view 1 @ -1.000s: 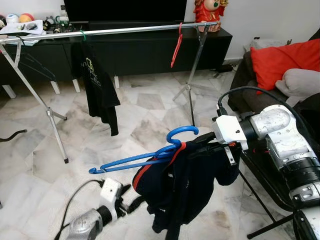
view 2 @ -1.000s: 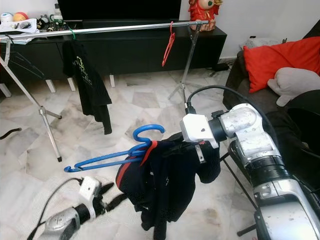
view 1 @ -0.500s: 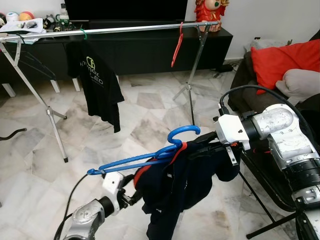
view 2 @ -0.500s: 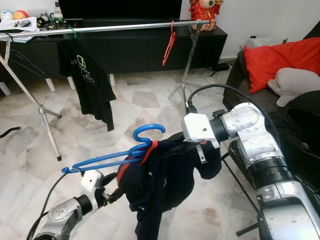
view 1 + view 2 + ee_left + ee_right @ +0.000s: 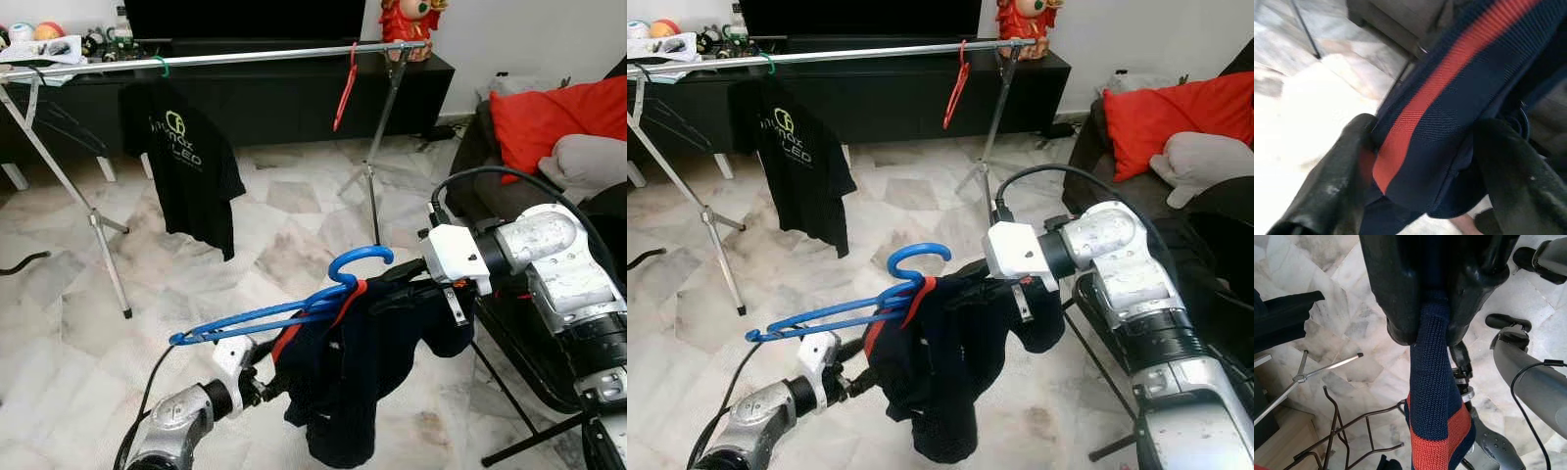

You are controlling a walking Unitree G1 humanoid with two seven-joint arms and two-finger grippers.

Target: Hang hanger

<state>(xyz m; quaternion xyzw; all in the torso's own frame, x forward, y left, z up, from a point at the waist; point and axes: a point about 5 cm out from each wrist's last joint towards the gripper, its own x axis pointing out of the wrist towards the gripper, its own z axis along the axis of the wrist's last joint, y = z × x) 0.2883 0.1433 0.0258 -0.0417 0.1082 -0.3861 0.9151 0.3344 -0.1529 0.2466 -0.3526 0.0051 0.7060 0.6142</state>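
A long metal clothes rail (image 5: 225, 60) on splayed legs crosses the far side of the marble floor (image 5: 284, 215), with a low black TV cabinet (image 5: 294, 93) right behind it. Open floor lies between the rail and the robot. On the rail hang a black T-shirt (image 5: 186, 166) towards its left end and a bare red hanger (image 5: 345, 88) near its right end; the stretch between them is free. To the right of the rail stands a dark sofa (image 5: 490, 166) with a red cushion (image 5: 558, 113).

Nearer the robot, the right gripper (image 5: 1432, 328) is clamped on the knitted edge of a navy garment with a red stripe (image 5: 362, 362), which drapes over a blue hanger (image 5: 294, 308). The left gripper (image 5: 1420, 161) has the garment's lower fold between its two fingers. The hanger's right arm is buried in cloth.
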